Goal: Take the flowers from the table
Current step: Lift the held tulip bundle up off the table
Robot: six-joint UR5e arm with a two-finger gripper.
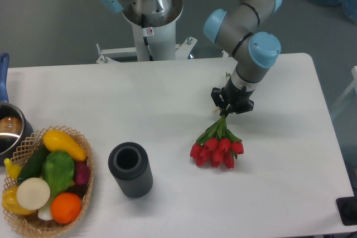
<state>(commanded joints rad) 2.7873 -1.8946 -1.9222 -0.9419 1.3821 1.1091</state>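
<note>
- The black two-finger gripper (231, 104) at the end of the grey arm with pale blue joint caps (251, 43) points down, its fingers drawn in tight around the upper ends of the green stems, so it has hold of the bunch.
- The flowers (217, 147), a small bunch of red tulips with long green stems and leaves, hang slanting down and to the left from the gripper; the red heads lie low over the table, and whether they touch it cannot be told.
- The large white rectangular table (290, 193) with rounded corners spreads under everything; the bunch is right of its middle.
- A dark grey ribbed cylinder (130, 169), open at the top and upright, stands left of the flowers and a little nearer the front edge, apart from them.
- A woven wicker basket (25, 224) sits far left of the flowers at the front corner, holding a yellow squash, a green pepper, a dark cucumber, an orange, a white round piece and a purple one.
- A metal pot with a blue handle (6, 124) is just behind the basket at the left edge.
- The white robot pedestal (150, 32) rises behind the table, up and left of the flowers; a small label on it is too small to read.
</note>
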